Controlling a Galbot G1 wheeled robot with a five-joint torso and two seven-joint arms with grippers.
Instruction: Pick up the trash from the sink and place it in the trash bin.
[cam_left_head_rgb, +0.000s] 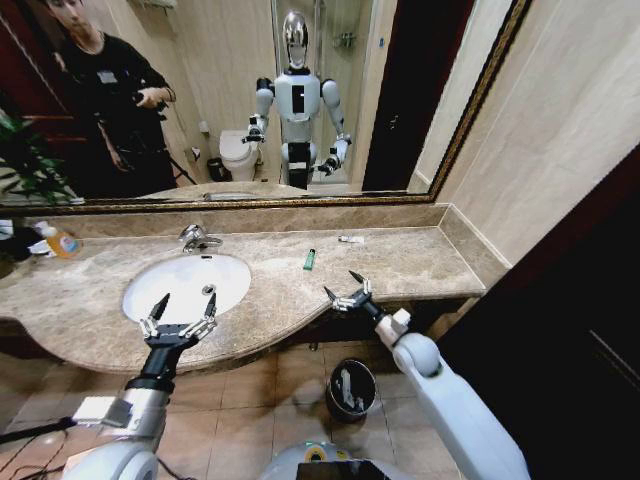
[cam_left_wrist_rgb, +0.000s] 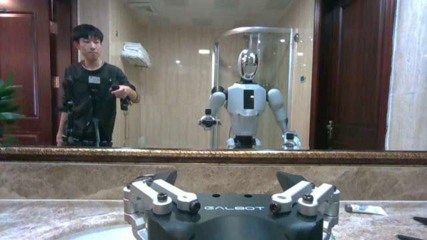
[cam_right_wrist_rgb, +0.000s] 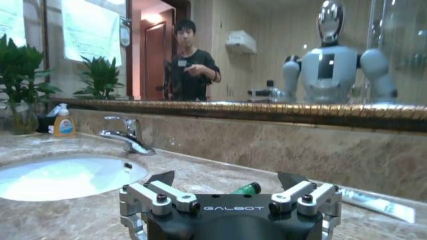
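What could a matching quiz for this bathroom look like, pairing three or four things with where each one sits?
Things:
1. green stick
2. white tube
3. trash bin
4. left gripper

Places:
A. on the floor below the counter edge
B. over the near rim of the sink
C. on the counter near the back wall
D. on the counter between sink and white tube

Pairs: 1-D, 2-C, 3-A, 4-B

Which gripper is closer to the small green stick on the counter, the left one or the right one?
The right. The right gripper is open at the counter's front edge, just in front of the green stick. The left gripper, also open, hovers at the sink's front rim, farther away.
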